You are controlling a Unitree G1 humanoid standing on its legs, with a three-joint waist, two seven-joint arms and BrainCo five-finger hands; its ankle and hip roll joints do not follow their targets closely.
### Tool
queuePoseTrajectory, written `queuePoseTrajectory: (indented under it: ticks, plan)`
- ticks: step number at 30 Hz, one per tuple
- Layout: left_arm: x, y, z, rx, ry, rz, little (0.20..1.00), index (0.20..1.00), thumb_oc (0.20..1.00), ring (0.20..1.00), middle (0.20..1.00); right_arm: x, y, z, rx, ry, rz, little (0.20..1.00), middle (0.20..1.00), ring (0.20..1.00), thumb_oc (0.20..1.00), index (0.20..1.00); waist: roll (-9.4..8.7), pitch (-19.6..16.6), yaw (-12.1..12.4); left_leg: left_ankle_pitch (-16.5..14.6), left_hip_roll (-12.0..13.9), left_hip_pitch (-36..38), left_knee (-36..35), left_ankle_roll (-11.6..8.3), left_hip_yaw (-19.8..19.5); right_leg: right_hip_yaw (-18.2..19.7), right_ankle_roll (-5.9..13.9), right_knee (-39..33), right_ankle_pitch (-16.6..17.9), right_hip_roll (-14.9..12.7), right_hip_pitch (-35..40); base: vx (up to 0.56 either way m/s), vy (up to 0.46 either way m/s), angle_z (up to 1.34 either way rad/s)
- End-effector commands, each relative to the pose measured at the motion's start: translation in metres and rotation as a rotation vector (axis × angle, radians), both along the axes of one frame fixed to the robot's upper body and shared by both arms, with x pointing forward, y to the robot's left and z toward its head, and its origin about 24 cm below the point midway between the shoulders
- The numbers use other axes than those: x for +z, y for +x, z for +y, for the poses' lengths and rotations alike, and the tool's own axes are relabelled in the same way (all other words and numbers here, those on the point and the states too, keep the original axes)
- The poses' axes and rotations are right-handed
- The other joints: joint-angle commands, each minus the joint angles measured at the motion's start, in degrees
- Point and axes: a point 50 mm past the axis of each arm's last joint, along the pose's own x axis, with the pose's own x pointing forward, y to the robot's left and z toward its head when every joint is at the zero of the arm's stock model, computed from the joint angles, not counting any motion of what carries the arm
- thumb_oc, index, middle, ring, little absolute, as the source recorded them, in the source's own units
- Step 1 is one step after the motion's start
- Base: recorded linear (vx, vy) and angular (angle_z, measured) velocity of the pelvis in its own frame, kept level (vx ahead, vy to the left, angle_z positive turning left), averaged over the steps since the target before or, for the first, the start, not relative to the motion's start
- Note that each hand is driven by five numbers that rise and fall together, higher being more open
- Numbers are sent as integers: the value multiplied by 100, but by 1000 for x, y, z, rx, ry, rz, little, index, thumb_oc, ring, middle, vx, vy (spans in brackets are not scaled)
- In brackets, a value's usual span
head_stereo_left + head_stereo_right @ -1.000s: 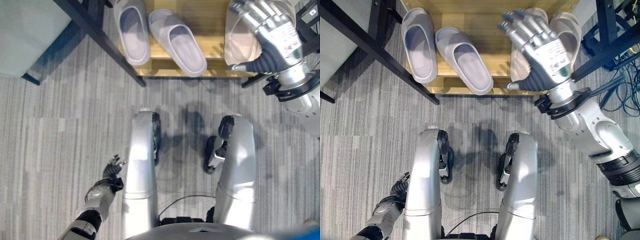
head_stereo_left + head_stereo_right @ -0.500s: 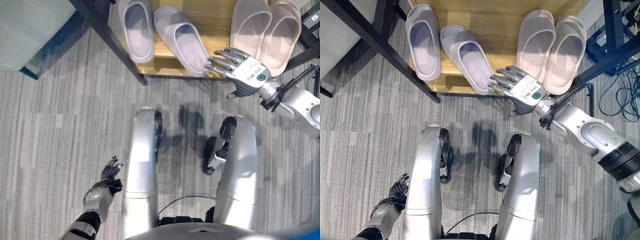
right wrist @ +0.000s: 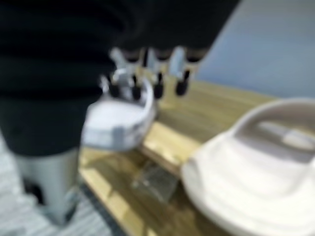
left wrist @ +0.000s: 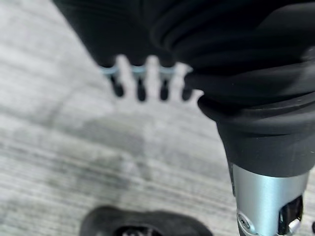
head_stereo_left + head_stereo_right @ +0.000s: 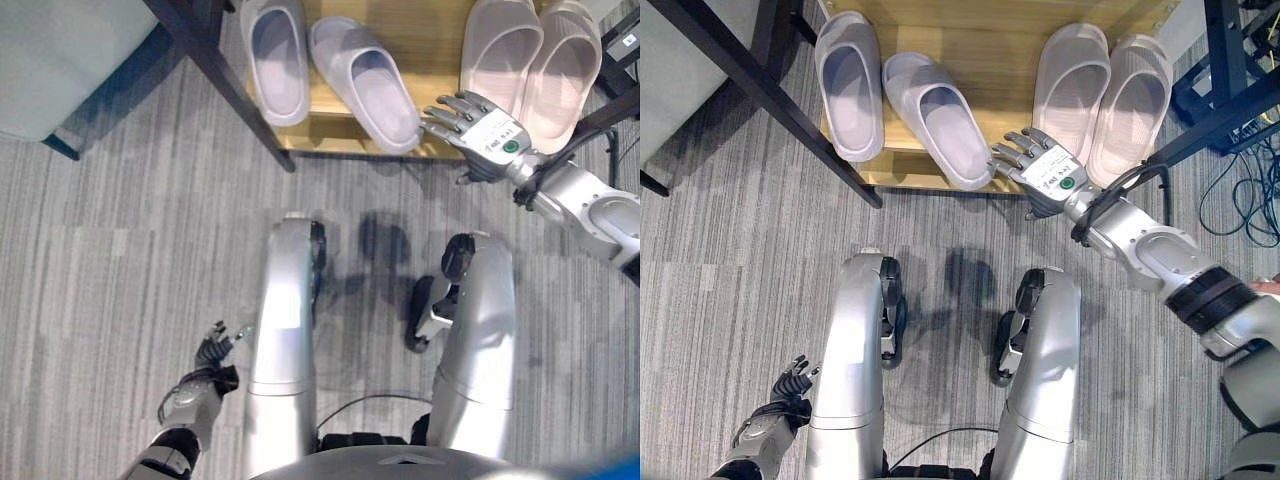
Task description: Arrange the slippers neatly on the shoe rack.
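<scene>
The right hand [image 5: 1040, 168], fingers straight and holding nothing, has left the beige pair [image 5: 1102, 100] and now touches the skewed grey slipper [image 5: 940, 118] on the rack [image 5: 980, 40], likely to straighten it.

Both eye views look straight down from the head at the grey carpet [image 5: 120, 260], and they share the wooden shoe rack [image 5: 970, 40] along the far edge, with its slippers. The right wrist view looks along the right hand [image 3: 147, 73] from very close, low over the shoe rack and facing across its boards. The left wrist view looks down past the left hand [image 4: 142, 78] at the carpet, well apart from the shoe rack.
</scene>
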Motion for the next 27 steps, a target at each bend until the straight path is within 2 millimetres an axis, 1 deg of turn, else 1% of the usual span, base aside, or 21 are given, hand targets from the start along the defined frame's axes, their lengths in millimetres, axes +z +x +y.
queuePoseTrajectory:
  ticks: [1, 7, 10, 12, 13, 15, 19, 22, 23, 24, 25, 27]
  plan:
    - [-7, -6, -11, 10, 6, 14, 1000, 1000, 1000, 1000, 1000, 49, -4, 12, 56, -36, -170, 1000, 1000, 1000, 1000, 1000, 230, 241, 195, -706, -65, 341, -64, -183, -607, 855, -189, 25, -72, -94, 249, 0, 0, 0]
    - [-7, -5, -14, -3, 15, 15, 1000, 1000, 1000, 1000, 1000, 40, -4, 21, 83, -12, -127, 1000, 1000, 1000, 1000, 1000, 222, 241, 201, -713, -77, 341, -72, -189, -583, 879, -182, 24, -49, -86, 249, 0, 0, 0]
    - [-6, -3, -13, -4, 21, 9, 1000, 1000, 1000, 1000, 1000, 38, -3, 22, 83, -22, -121, 1000, 1000, 1000, 1000, 1000, 228, 241, 202, -708, -86, 341, -64, -194, -584, 884, -177, 22, -45, -85, 249, 0, 0, 0]
    - [-5, -2, -11, -11, 38, 10, 1000, 1000, 1000, 1000, 1000, 36, 3, 20, 58, -44, -117, 1000, 1000, 1000, 1000, 1000, 239, 241, 236, -696, -77, 341, -81, -193, -584, 878, -185, 4, -38, -93, 249, 0, 0, 0]
    - [-4, 0, -11, -15, 47, 5, 1000, 1000, 1000, 1000, 1000, 39, 4, 24, 63, -21, -117, 1000, 1000, 1000, 1000, 1000, 238, 241, 237, -691, -82, 341, -95, -194, -576, 886, -176, 2, -23, -88, 249, 0, 0, 0]
    - [-3, 2, -12, -27, 56, 6, 1000, 1000, 1000, 1000, 1000, 37, 8, 30, 68, 25, -95, 1000, 1000, 1000, 1000, 1000, 253, 241, 254, -689, -91, 341, -104, -197, -565, 882, -173, 6, -26, -85, 249, 0, 0, 0]
    - [-4, 0, -10, -40, 83, 21, 1000, 1000, 1000, 1000, 1000, 37, 16, 43, 82, 67, -72, 1000, 1000, 1000, 1000, 1000, 294, 241, 313, -697, -96, 341, -99, -196, -546, 895, -174, 13, 2, -93, 249, 0, 0, 0]
    - [-2, 3, -7, -42, 109, 15, 1000, 1000, 1000, 1000, 1000, 44, 19, 57, 114, 85, -82, 1000, 1000, 1000, 1000, 1000, 311, 241, 348, -694, -103, 341, -98, -204, -546, 898, -182, 27, 13, -82, 249, 0, 0, 0]
    - [-2, 3, -7, -41, 109, 15, 1000, 1000, 1000, 1000, 1000, 44, 19, 57, 115, 85, -82, 1000, 1000, 1000, 1000, 1000, 309, 241, 343, -694, -102, 341, -99, -205, -546, 898, -182, 25, 14, -81, 249, 0, 0, 0]
    - [-1, 4, -6, -48, 125, 18, 1000, 1000, 1000, 1000, 1000, 44, 20, 60, 118, 90, -81, 1000, 1000, 1000, 1000, 1000, 310, 241, 352, -692, -98, 341, -97, -204, -541, 902, -182, 26, 21, -83, 249, 0, 0, 0]
    - [2, 6, -2, -76, 190, 23, 1000, 1000, 1000, 1000, 1000, 47, 23, 67, 124, 102, -86, 1000, 1000, 1000, 1000, 1000, 327, 241, 376, -686, -108, 341, -84, -208, -543, 903, -177, 35, 37, -86, 249, 0, 0, 0]
    - [4, 7, 1, -88, 227, 22, 1000, 1000, 1000, 1000, 1000, 51, 27, 68, 114, 121, -95, 1000, 1000, 1000, 1000, 1000, 349, 241, 399, -683, -113, 341, -82, -213, -544, 913, -175, 40, 42, -83, 249, 0, 0, 0]
